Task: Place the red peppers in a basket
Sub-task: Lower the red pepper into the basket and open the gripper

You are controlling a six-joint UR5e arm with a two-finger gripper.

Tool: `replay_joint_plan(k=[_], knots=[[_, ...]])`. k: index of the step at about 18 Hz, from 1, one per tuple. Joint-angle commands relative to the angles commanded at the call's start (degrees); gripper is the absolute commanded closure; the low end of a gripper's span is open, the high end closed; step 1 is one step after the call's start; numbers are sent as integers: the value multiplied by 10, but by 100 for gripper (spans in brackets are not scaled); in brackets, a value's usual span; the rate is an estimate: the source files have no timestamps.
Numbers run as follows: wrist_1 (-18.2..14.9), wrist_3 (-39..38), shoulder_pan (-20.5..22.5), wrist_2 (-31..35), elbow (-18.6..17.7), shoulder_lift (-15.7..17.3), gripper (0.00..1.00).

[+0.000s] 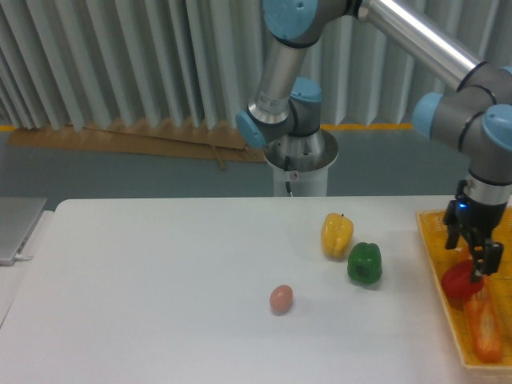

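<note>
- In the fixed camera view, you see the red pepper (pixel 459 282) lying inside the basket (pixel 439 254), near its left rim, at the far right of the table (pixel 160 296).
- The pepper looks small, rounded and glossy, a plain deep red; its stem is not clear from this angle, since the gripper's fingers stand partly in front of its upper right side.
- The basket is a shallow yellow-orange woven tray with a lattice mesh, and only its left part shows before the picture's edge cuts it off.
- An orange, elongated vegetable (pixel 485 328) lies in the basket just below the pepper, close against it or touching; you cannot tell which.
- The gripper (pixel 474 254) hangs just above the pepper with its dark fingers pointing down and spread apart, pinching nothing.
- One fingertip appears to overlap the pepper's top right edge; whether it touches is not clear.
- The arm (pixel 416 36) reaches in from the upper middle of the picture and bends down at the right to the wrist.
- To the left of the basket, on the white table, you see a yellow pepper (pixel 337 234) and a green pepper (pixel 365 264) just beside each other.
- Farther left and nearer the front sits a small pinkish-brown egg-shaped object (pixel 281 298), well apart from the basket.
</note>
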Motion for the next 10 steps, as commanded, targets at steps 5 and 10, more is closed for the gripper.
replay_joint_plan(k=[5,10], knots=[[-38,-78,-53,2,4,15,0],[-62,-88,-58,4,-4,19,0]])
